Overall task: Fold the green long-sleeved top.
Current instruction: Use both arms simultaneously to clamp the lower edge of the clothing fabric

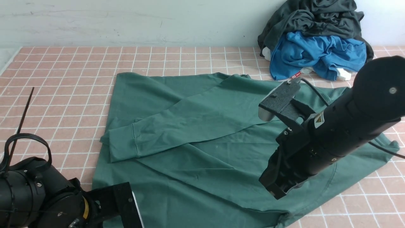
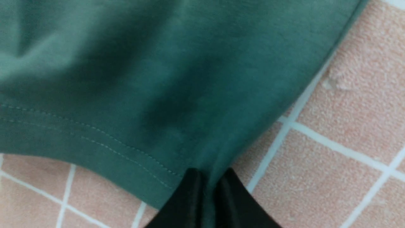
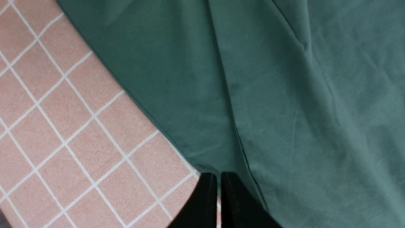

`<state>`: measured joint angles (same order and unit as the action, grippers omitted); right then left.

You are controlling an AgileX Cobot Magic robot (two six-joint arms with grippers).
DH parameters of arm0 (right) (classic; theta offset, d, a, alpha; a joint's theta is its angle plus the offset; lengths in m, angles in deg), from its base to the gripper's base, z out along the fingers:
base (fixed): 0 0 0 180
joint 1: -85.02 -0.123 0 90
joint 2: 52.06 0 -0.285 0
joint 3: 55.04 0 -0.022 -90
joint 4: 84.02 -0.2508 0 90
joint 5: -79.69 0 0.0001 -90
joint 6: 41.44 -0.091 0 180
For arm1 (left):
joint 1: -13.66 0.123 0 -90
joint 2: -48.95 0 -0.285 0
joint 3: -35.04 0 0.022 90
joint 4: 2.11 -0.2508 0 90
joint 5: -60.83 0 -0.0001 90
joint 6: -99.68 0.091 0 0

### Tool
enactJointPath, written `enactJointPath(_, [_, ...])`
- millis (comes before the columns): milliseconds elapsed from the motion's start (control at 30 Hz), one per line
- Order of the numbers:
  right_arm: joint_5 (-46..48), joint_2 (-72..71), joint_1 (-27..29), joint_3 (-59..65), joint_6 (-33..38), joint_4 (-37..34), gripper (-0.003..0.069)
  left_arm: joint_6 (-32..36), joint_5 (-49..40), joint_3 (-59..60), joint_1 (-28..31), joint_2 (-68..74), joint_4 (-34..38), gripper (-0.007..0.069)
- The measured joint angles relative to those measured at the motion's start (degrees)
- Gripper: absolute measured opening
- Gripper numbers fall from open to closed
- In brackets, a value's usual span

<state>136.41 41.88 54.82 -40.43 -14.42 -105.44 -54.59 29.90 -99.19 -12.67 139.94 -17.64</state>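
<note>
The green long-sleeved top [image 1: 196,126] lies spread flat on the pink tiled table cover. One sleeve is folded across its body, with the cuff [image 1: 121,142] at the left edge. My left gripper [image 1: 125,202] is low at the near left corner of the top. In the left wrist view the left gripper [image 2: 207,179] is closing on the stitched hem [image 2: 104,142]. My right gripper [image 1: 278,190] hangs over the near right part of the top. In the right wrist view the right gripper [image 3: 219,179] is shut on nothing above the top's edge [image 3: 202,152].
A pile with a dark grey-black garment [image 1: 316,19] over a bright blue garment [image 1: 316,53] sits at the back right against the wall. A thin black strap [image 1: 22,120] sticks up by my left arm. Bare pink tiles [image 1: 63,79] lie left of the top.
</note>
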Motion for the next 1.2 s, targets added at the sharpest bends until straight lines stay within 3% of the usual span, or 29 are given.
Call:
enactJointPath(200, [-0.8,-2.3,0.0,0.0,2.8,3.7,0.0013,-9.0,-4.7,-2.0,-1.7,-6.4,-0.5,0.0006])
enactJointPath(367, [-0.5,-6.9,0.0,0.0,3.4,9.9,0.0006,-14.5,-11.3,-3.1,-1.7,-14.2,-5.5,0.0006])
enactJointPath(567, [2.8,-5.8,0.0,5.8,5.2,17.6,0.0031,-23.0,-12.3,-3.1,-1.7,-21.7,-10.3,0.0006])
enactJointPath(767, [-4.3,1.4,0.0,13.1,3.4,30.7,0.0257,-25.7,-12.3,-3.1,-1.7,-24.8,-11.2,0.0006])
enactJointPath(867, [-7.9,5.8,0.0,14.3,-0.6,39.8,0.0399,-25.7,-12.3,-3.1,-1.7,-24.9,-11.3,0.0006])
enactJointPath(933, [-9.3,8.4,0.0,14.3,-3.4,44.4,0.0445,-25.7,-12.3,-3.1,-1.7,-24.9,-11.3,0.0006])
enactJointPath(1067, [-10.7,11.9,-0.1,14.0,-8.6,49.8,0.0424,-25.7,-12.3,-3.0,-1.7,-24.9,-11.3,0.0006])
enactJointPath(1200, [-10.8,12.8,-0.5,13.7,-14.5,52.9,0.0252,-25.7,-12.3,-3.0,-1.7,-25.0,-11.3,0.0006])
